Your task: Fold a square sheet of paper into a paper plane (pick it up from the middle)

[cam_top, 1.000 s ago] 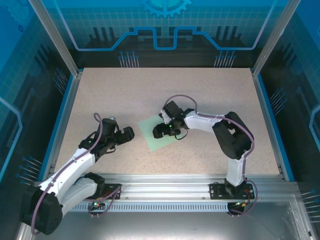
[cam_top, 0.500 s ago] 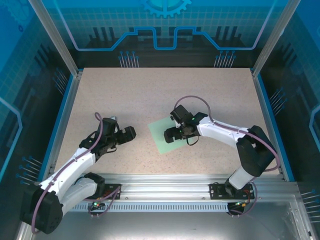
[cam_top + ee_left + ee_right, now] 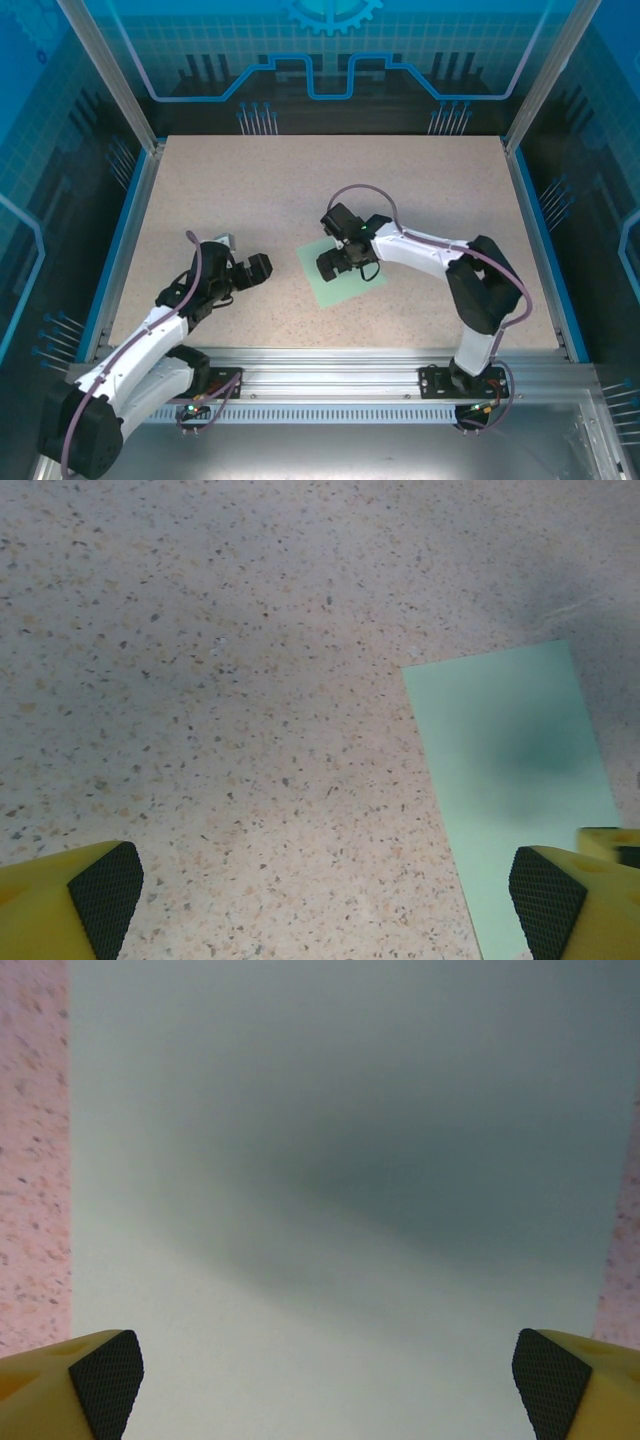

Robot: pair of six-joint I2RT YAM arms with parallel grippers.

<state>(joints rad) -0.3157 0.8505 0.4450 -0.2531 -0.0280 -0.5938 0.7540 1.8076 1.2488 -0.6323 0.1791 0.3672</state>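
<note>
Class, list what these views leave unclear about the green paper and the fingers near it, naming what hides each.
- Top view: the middle of the square sheet of paper lies under the right fingers; contact unclear.
- Left wrist view: its lower end is hidden by the frame edge and a left finger.
- Right wrist view: its top and bottom edges run off frame; shadow may mask creases.

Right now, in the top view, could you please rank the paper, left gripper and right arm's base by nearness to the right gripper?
1. square sheet of paper, directly under the right gripper.
2. left gripper, to its left.
3. right arm's base, near edge.
</note>
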